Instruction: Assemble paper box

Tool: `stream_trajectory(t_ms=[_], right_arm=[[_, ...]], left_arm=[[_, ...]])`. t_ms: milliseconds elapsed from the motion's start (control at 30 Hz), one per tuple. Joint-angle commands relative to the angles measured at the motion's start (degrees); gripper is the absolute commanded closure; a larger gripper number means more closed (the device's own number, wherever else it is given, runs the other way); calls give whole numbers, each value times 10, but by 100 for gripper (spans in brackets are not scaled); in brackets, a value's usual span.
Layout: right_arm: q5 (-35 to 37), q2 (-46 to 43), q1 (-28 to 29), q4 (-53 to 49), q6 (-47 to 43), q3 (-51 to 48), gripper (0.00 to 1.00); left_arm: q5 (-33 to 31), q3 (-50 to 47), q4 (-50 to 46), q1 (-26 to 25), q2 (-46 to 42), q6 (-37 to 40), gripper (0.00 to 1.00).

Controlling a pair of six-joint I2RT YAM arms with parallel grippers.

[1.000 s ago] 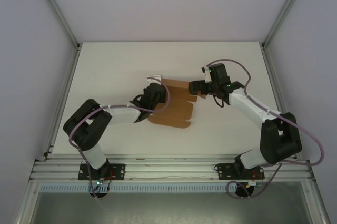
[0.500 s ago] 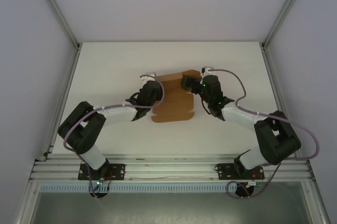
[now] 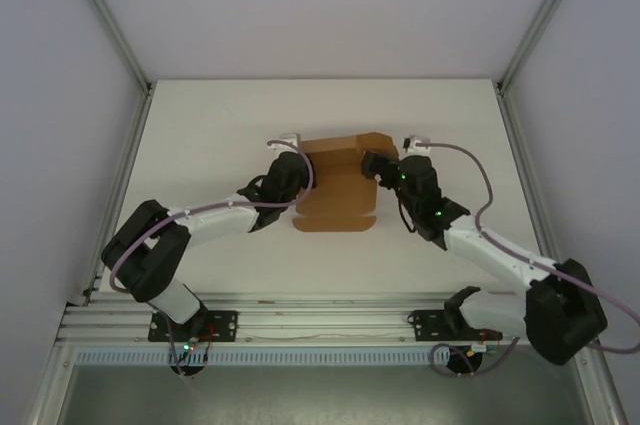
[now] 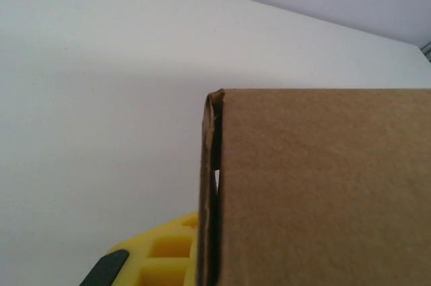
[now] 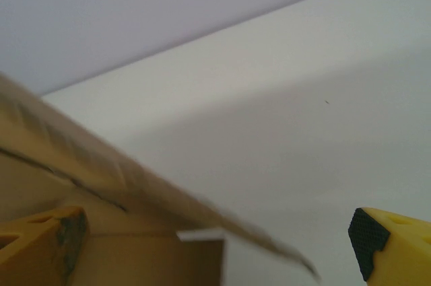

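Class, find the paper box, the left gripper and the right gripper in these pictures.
paper box (image 3: 335, 203): top view, its flat brown panel.
left gripper (image 3: 293, 183): top view, fingertips at the box's left edge.
right gripper (image 3: 377, 166): top view, fingertips at the box's right edge.

We see soft, even light on the white counter (image 3: 210, 135), faint shadows, and the paper box (image 5: 81, 151) blurred at the right wrist.

Both arms stretch inward over the table. The left forearm points toward 2 o'clock, its left gripper (image 3: 293, 181) pinched tight on the paper box (image 3: 338, 197). The right forearm points toward 10 o'clock, its right gripper (image 3: 373, 166) spread wide.
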Motion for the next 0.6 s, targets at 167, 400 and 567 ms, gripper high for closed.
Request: stream_trajectory(t_ms=[167,400,567], right_arm=[[24,-62,-36,-143,3,-30,0],[8,-17,-67,-78,4,-30,0],[-29,14,-68,-29,-12,-21,1]], left_arm=[[-4,10,-31,9,-27,-5,100],[1,12,-34,9,-24,-10,100],[17,16,-33,9,-24,-11,100]])
